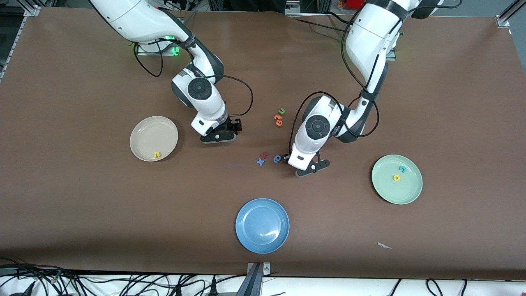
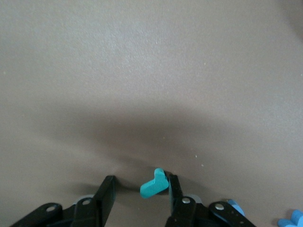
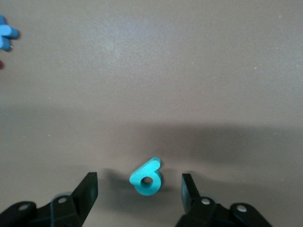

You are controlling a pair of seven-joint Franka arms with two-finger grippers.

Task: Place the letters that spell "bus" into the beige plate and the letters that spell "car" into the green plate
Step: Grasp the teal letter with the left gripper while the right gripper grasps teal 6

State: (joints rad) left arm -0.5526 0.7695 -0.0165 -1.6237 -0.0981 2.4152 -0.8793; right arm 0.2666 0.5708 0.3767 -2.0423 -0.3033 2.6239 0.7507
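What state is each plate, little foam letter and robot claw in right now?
Round cream-beige plate: holds one yellow letter.
Round pale green plate: holds a teal letter and a yellow letter.
Round blue plate: nothing in it.
Teal r-shaped foam letter: on the table, touching one finger of the left gripper, jaws partly closed.
Teal round-bowled foam letter: flat on the table, untouched between the open right gripper.

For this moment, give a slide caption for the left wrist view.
Left gripper low over the brown table, fingers straddling the teal "r".
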